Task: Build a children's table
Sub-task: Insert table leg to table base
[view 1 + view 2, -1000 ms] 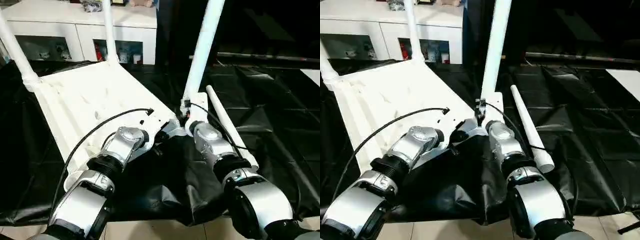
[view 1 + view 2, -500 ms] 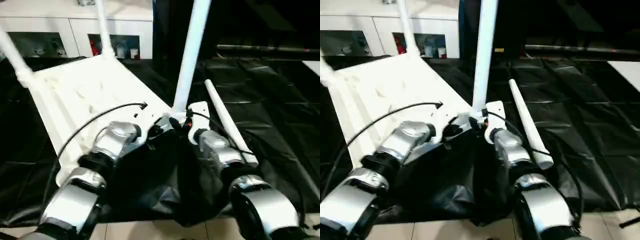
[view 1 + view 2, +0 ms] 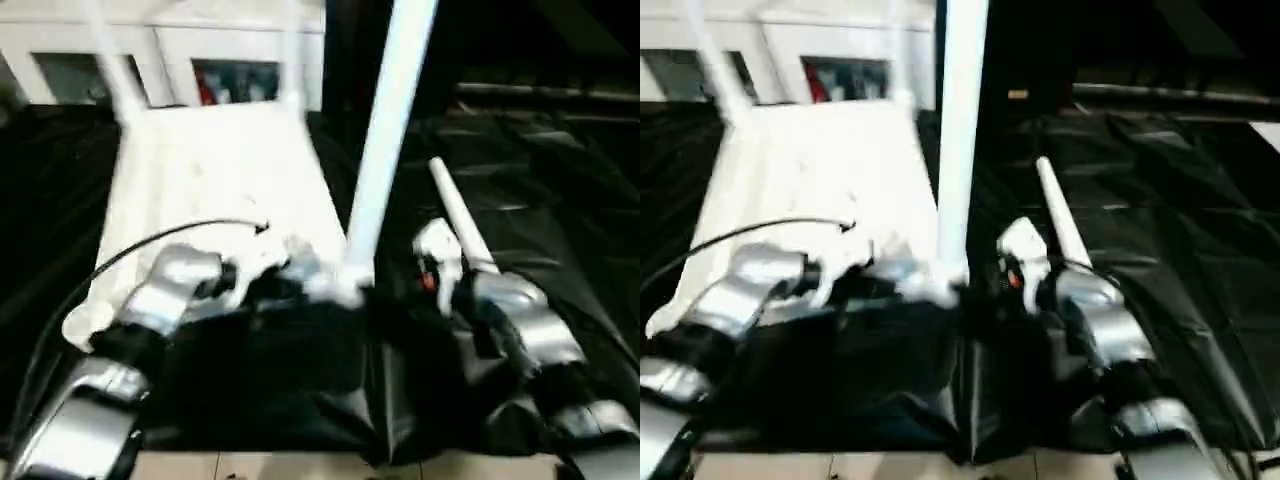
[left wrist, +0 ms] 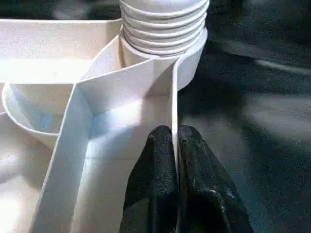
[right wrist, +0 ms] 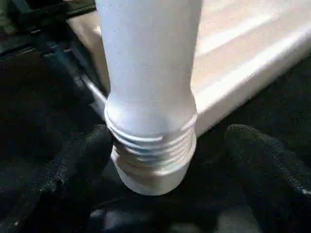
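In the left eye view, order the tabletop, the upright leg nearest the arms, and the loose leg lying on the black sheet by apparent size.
1. Tabletop, largest.
2. Upright leg, though nearness to the camera inflates it.
3. Loose leg, smallest; partly hidden behind the right arm, so its true length may match the upright one.

Silver forearms (image 3: 165, 290), a black cable (image 3: 160, 240), black rubbery fingers (image 4: 155, 179).

Left gripper (image 4: 175, 145) pinches its black fingers (image 4: 153, 179) tight together, silver forearm reaching forward; right gripper (image 5: 170, 160) holds its fingers (image 5: 262, 160) spread wide, touching nothing.
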Controlling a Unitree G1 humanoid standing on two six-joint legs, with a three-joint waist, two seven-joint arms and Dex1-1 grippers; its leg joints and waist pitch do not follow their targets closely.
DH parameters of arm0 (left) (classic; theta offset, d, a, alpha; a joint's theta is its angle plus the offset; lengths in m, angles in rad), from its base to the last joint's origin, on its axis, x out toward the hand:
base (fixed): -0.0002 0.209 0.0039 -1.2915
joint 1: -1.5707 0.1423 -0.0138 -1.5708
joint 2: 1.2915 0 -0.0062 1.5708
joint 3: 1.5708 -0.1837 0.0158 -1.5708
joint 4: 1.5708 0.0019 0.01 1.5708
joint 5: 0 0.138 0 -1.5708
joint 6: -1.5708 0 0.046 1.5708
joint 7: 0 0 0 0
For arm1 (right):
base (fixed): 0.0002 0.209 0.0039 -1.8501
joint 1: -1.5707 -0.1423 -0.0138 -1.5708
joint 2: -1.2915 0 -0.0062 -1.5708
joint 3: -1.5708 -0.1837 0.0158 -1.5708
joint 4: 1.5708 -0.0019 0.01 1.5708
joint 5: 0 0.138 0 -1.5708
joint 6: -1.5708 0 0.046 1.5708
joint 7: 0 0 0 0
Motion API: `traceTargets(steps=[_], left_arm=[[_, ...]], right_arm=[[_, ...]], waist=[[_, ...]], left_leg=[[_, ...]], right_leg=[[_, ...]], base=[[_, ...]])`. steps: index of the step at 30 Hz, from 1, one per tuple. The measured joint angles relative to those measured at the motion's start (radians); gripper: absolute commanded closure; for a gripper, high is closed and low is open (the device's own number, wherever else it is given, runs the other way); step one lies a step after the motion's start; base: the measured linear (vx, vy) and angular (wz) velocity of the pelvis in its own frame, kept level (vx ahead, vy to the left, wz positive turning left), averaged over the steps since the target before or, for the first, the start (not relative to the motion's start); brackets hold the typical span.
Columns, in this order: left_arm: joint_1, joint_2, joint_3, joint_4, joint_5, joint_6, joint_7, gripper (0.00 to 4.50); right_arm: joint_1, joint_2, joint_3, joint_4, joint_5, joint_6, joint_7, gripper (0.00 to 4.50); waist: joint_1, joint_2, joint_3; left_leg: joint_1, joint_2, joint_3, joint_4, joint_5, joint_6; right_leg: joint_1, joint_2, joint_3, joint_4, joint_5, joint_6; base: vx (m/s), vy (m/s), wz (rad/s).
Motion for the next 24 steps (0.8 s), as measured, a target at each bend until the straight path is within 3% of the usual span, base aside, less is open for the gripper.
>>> traceTargets(steps=[6, 12, 24], left_arm=[[0.024, 0.011, -0.015, -0.033, -0.007, -0.003, -0.067, 4.5], [0.033, 0.014, -0.015, -0.053, -0.008, -0.003, -0.08, 4.5], [0.035, 0.014, -0.016, -0.054, -0.007, -0.002, -0.083, 4.5]], right_arm=[[0.022, -0.036, 0.035, -0.086, -0.003, -0.006, 0.082, 0.41], [0.023, -0.021, 0.046, -0.087, -0.015, -0.008, 0.088, 0.41], [0.002, 0.018, 0.08, -0.043, -0.035, -0.039, 0.079, 1.54]], waist=[[0.003, 0.0, 0.001], [0.005, 0.0, 0.001], [0.01, 0.0, 0.001]], left_leg=[[0.002, 0.001, -0.001, 0.0, 0.0, -0.01], [0.001, 0.0, -0.001, 0.0, 0.001, -0.009], [0.001, 0.001, -0.001, 0.002, 0.003, -0.005]], right_leg=[[0.005, 0.0, 0.0, 0.001, -0.001, 0.005], [0.005, 0.0, 0.0, 0.001, 0.001, 0.002], [0.005, 0.0, 0.0, 0.003, 0.001, 0.002]], base=[[0.0, 0.0, 0.0], [0.0, 0.0, 0.0], [0.0, 0.0, 0.0]])
